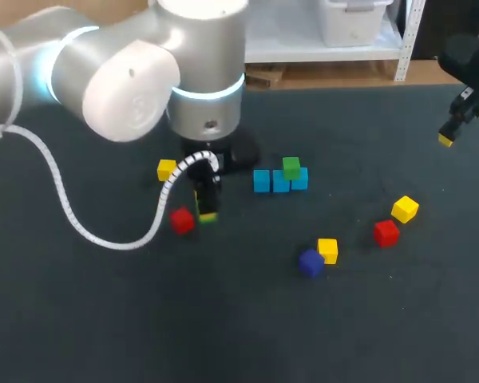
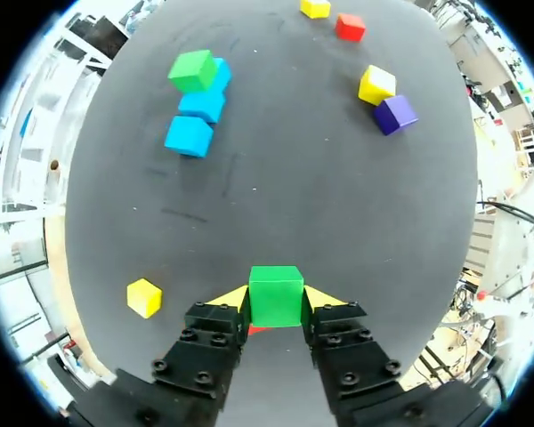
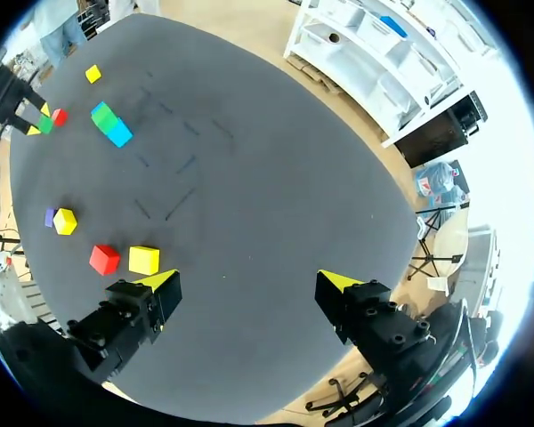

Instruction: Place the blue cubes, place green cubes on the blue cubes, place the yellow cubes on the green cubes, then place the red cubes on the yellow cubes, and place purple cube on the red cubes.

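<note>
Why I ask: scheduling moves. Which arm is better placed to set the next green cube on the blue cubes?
Left. The left tool is shut on a green cube near the blue cubes; the right tool is open, far from them.

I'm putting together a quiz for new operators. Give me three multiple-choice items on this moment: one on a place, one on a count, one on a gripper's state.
1. Where does the free green cube sit?
A. On an end cube of the blue row
B. Alone beside the purple cube
C. On a red cube

2. How many yellow cubes lie on the table?
A. Two
B. Three
C. Four

3. What state is the left gripper in?
A. Open and empty
B. Shut on the held green cube
C. Shut on a red cube

Answers: 1 A, it rests on top of the row's end cube. 2 B, the head view shows three, each apart from the others. 3 B, both yellow tips press that cube's sides.
</note>
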Available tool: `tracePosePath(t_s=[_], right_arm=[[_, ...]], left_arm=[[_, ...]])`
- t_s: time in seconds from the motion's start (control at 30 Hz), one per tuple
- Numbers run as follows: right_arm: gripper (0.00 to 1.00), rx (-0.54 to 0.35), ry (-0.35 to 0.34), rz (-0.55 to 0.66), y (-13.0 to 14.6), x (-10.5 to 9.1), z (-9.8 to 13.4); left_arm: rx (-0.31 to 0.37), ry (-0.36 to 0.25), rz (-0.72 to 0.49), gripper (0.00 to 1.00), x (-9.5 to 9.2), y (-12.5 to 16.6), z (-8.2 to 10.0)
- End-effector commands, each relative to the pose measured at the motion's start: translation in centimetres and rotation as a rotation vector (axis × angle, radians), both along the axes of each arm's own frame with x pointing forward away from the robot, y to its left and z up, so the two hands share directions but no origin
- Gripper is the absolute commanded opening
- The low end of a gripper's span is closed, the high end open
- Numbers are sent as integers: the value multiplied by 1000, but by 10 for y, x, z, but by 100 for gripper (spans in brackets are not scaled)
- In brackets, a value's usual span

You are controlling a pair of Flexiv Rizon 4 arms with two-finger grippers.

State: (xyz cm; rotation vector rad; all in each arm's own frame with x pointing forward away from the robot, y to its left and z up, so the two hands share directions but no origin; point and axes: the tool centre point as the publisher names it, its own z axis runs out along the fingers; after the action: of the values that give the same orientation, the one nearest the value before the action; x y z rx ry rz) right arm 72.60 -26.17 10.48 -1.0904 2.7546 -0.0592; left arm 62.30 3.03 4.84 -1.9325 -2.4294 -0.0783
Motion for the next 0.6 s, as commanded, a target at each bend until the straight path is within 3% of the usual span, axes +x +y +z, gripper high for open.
tracePosePath(t_s=[0.03, 0.6], right_arm=[[100, 2, 1, 1, -1, 0, 0], [100, 2, 1, 1, -1, 0, 0]], left_arm=[[-17, 6, -23, 0, 13, -6, 5], [4, -36, -181, 0, 46, -62, 12]])
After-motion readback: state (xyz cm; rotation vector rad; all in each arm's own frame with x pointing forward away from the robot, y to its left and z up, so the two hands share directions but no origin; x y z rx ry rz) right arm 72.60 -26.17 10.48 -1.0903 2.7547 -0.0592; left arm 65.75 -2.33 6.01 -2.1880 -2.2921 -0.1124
